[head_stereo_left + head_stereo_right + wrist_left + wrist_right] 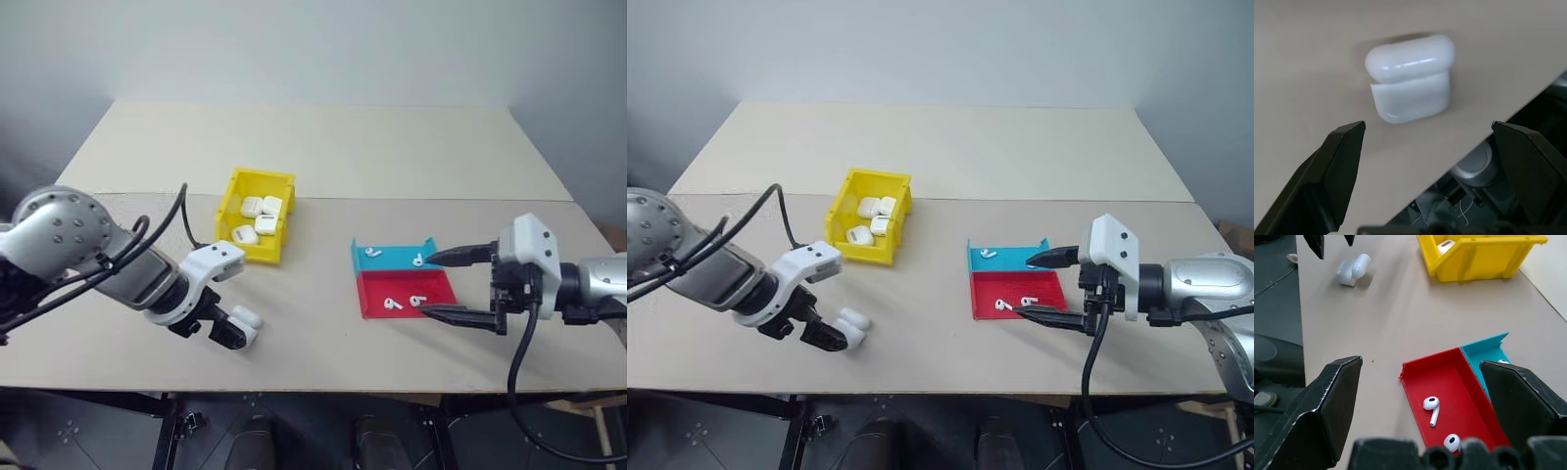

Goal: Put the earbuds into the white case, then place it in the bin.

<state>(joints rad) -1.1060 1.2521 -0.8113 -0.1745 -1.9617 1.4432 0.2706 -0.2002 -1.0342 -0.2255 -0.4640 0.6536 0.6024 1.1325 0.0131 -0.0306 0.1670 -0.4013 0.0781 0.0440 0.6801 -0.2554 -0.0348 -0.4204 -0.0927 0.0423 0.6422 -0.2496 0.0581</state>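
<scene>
Overall, in the left eye view, you see your left gripper (227, 328) at lower left of the frame, fingers spread wide and holding nothing, with the white case (247, 317) on the table (392, 147) just beside its tips. The bin (257, 214) sits left of centre (several white cases lie inside it). At centre right, the teal-and-red tray (404, 280) carries the earbuds (393, 305), two in each half. Your right gripper (446, 286) stands open and empty at the tray's right edge.

Left wrist view: the case (1410, 77) lies at upper centre, lid ajar, apart from both black fingers (1339, 166).

Right wrist view: two earbuds (1432, 407) rest in the red half at lower centre; the yellow bin (1484, 257) is at top right, the case (1352, 269) at upper left.
</scene>
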